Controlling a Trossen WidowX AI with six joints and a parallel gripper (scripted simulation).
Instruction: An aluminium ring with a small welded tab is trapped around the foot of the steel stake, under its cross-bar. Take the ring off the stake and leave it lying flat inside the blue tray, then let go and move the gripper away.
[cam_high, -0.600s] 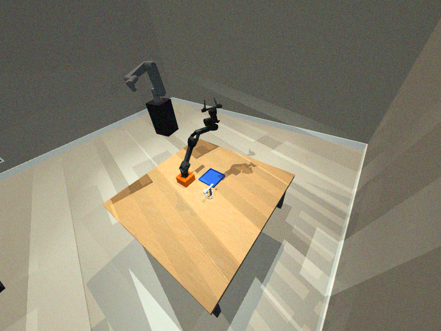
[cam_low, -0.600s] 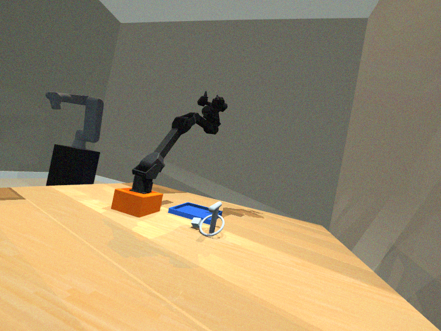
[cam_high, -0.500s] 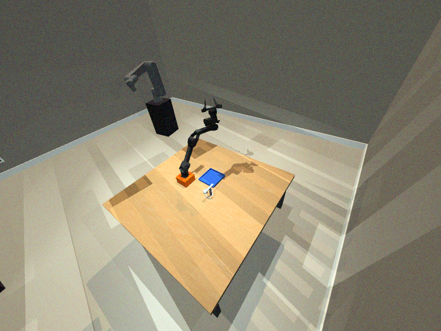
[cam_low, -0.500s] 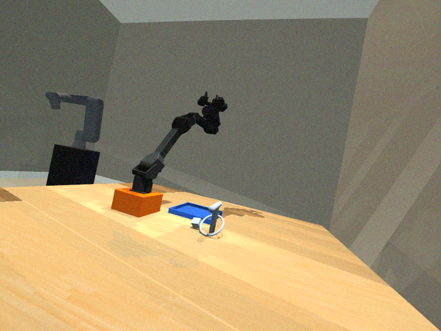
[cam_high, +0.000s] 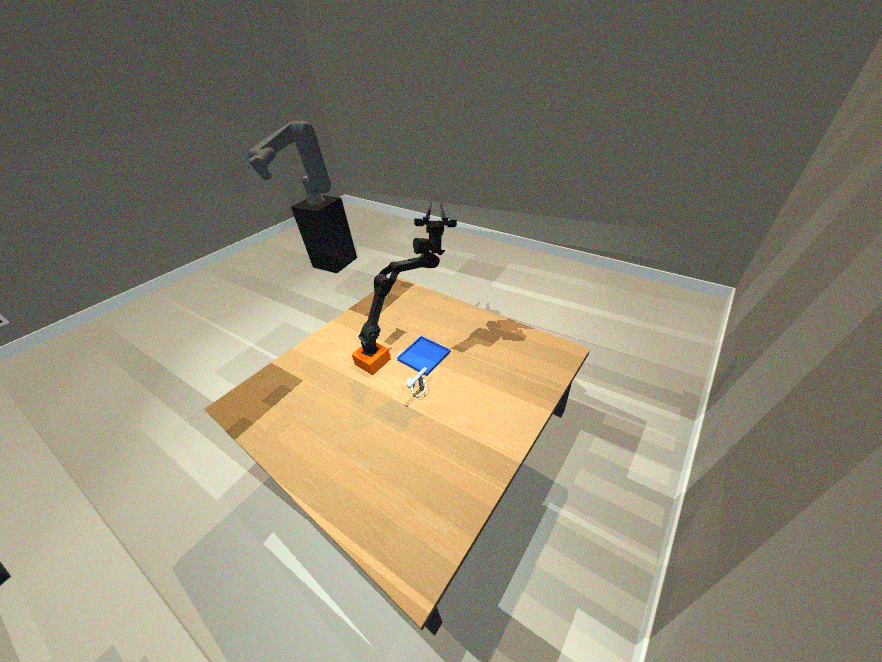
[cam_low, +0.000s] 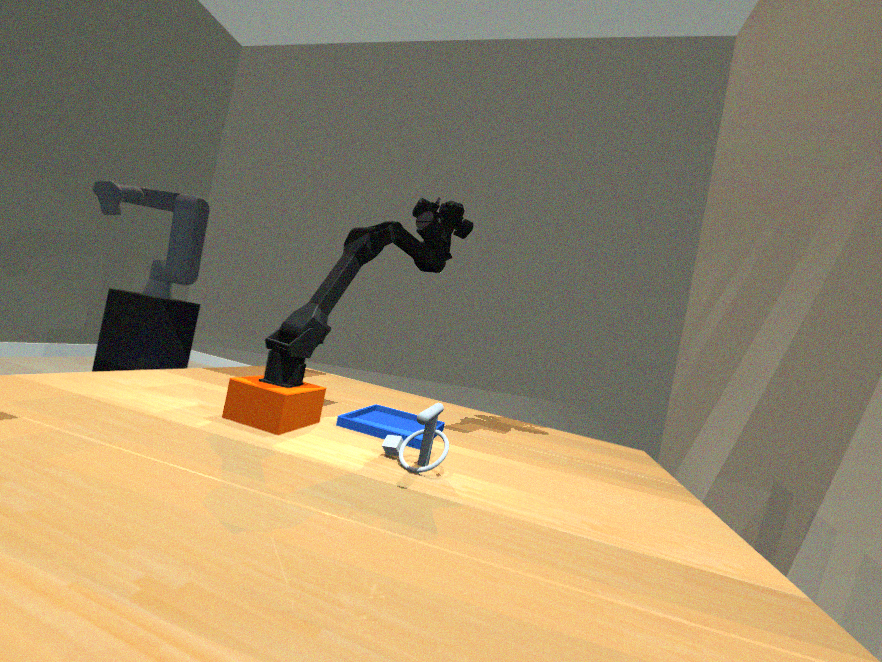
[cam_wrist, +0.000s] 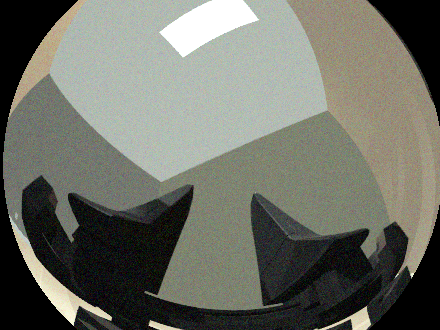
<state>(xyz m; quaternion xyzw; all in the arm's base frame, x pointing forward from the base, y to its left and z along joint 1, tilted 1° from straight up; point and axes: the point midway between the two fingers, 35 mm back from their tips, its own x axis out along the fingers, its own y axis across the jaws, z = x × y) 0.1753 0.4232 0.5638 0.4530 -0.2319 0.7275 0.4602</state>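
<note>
From my end, the gripper (cam_high: 436, 208) (cam_wrist: 223, 195) is up high with nothing but air between its parted fingers, walls and ceiling beyond. I've got open air over the blue tray (cam_high: 423, 354) (cam_low: 390, 421), so coming down from above looks fine. The awkward bit is the stake (cam_high: 421, 383) (cam_low: 426, 443): it stands upright near the tray, and its cross-bar (cam_high: 416, 377) (cam_low: 430, 412) blocks a straight drop onto the foot. Sideways, the pale tab (cam_low: 391, 446) sticks out on the orange block's side (cam_high: 371, 358) (cam_low: 275, 404), so I'd have more room opposite.
</note>
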